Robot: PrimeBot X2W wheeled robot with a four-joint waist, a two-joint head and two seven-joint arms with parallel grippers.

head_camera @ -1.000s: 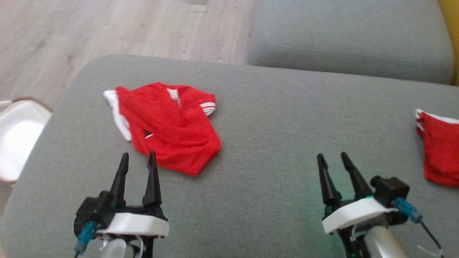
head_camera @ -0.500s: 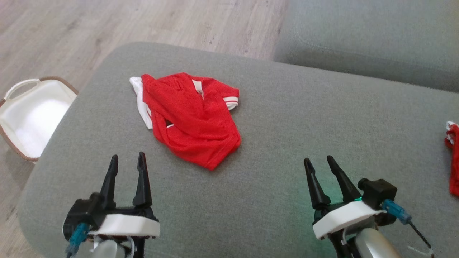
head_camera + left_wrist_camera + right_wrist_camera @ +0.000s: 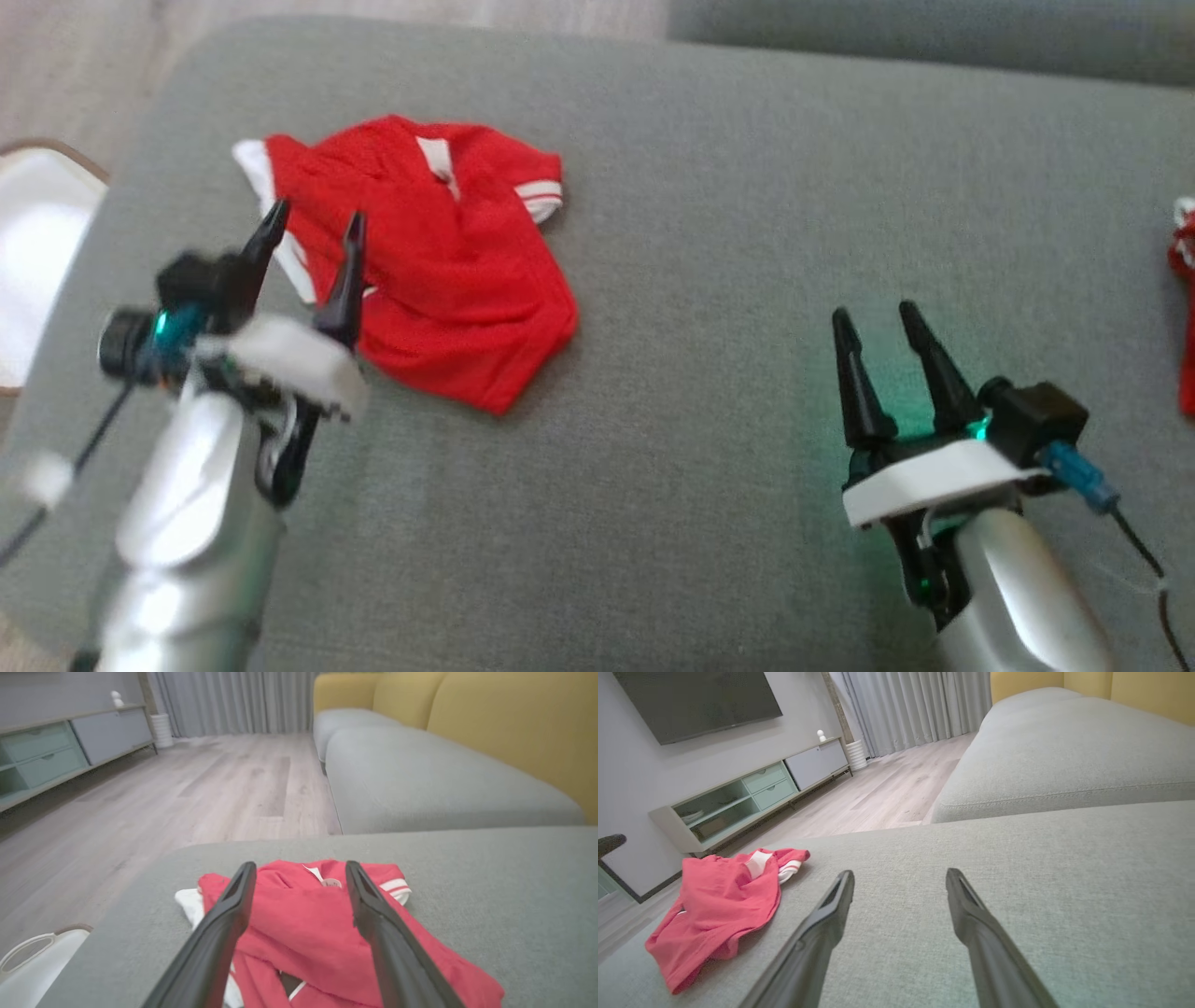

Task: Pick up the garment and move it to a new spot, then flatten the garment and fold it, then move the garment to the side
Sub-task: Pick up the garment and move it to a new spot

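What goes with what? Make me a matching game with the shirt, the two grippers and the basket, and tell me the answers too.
Things:
1. shirt
2. left gripper
3. right gripper
4. basket

Matches:
A. white, beside the end of the cushion
B. open, over bare grey cushion
C. red, crumpled on the cushion
D. open, pointing at the shirt

Pairs: 1-C, 2-D, 3-B, 4-A
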